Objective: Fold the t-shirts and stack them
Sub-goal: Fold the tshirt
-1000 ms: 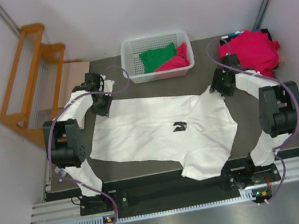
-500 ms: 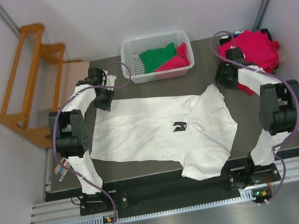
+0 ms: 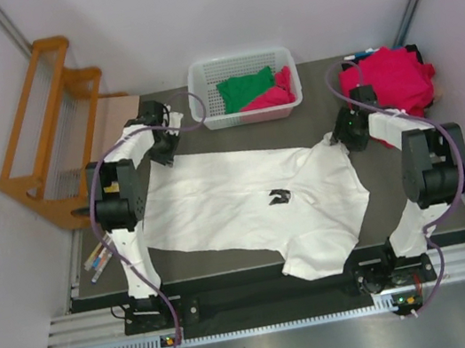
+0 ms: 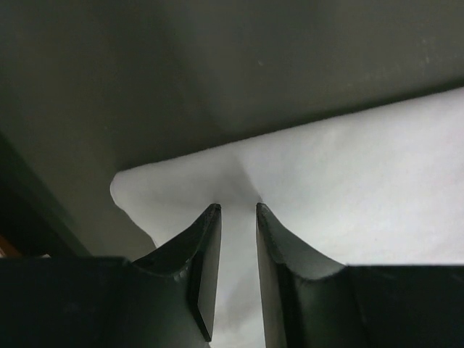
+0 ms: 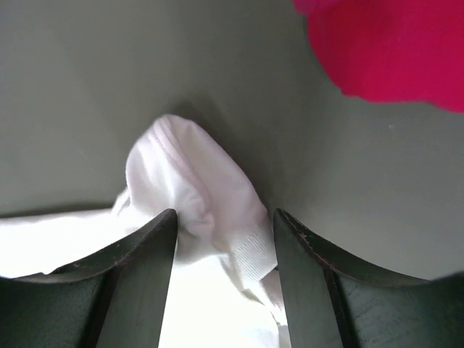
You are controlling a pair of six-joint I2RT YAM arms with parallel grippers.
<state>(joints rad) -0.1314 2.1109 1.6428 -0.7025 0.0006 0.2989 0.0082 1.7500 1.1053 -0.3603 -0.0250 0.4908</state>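
Our left gripper sits at the far-left corner of the white t-shirt, which lies spread across the table. Its jaws are nearly together, just above the smooth cloth, holding nothing yet, and we judge too thin a hold may slip when lifted. Far right, our right gripper stands with jaws apart around a bunched corner. Closing there could trap extra layers and spoil the fold.

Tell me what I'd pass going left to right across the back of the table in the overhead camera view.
Orange wooden rack → left claw → white lattice basket → crimson-pink t-shirt pile. The white t-shirt spans most of the width, so it's left out.
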